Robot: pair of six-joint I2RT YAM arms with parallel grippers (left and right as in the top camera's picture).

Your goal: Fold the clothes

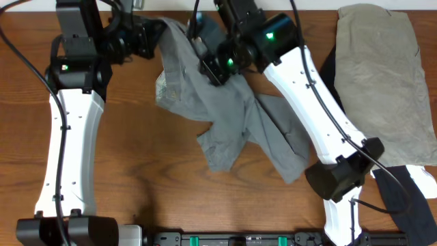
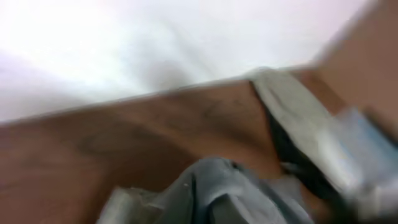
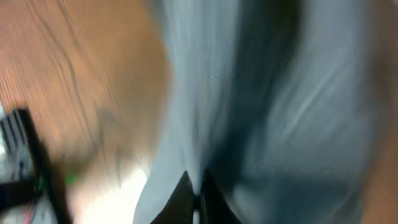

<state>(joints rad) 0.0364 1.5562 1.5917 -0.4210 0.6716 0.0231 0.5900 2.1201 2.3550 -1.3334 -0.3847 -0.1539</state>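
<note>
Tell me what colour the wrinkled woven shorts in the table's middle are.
The wrinkled shorts are mid-grey; the overhead view shows it best.

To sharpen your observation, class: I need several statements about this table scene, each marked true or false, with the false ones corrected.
1. The grey shorts lie neatly folded. False: they are crumpled and spread out unfolded.
2. The khaki garment lies on the robot's right side of the wooden table. True.
3. The right pincer hovers over the khaki garment. False: it is at the grey shorts, closed on the cloth.
4. A black garment shows from beneath the khaki garment. True.
</note>
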